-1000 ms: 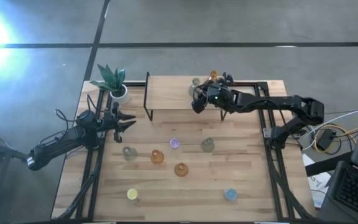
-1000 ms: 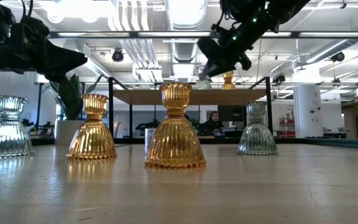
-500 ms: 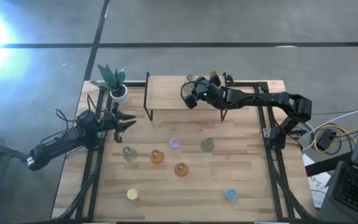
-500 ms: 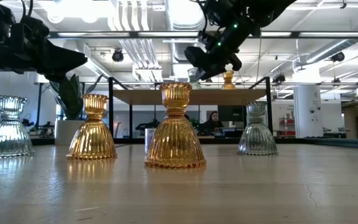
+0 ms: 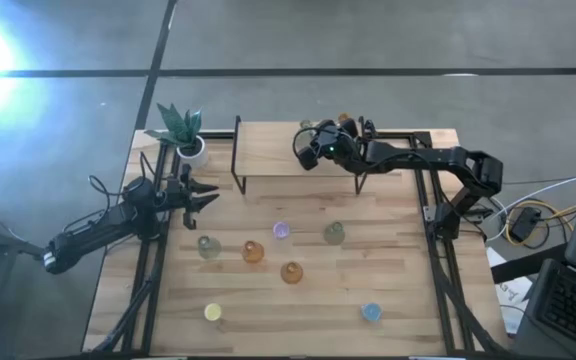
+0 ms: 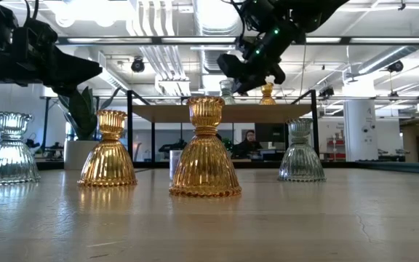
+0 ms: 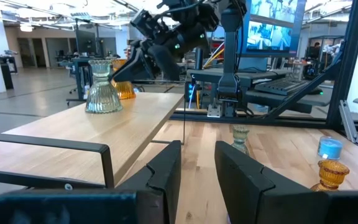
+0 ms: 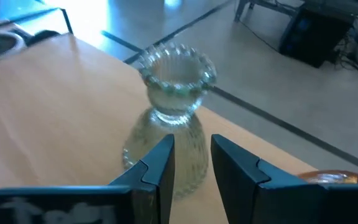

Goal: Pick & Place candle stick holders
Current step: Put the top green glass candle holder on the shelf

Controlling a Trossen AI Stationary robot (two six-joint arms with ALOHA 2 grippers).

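Right tool (image 5: 306, 152) hangs over the raised shelf (image 5: 268, 150) at the desk's far side in the high view; left tool (image 5: 208, 196) waits by the left rail. Low view: ribbed amber holder (image 6: 204, 149) stands on the desk. Right wrist view: narrowly parted fingers (image 8: 157, 163) face a clear ribbed holder (image 8: 169, 124) on the shelf, ungripped.
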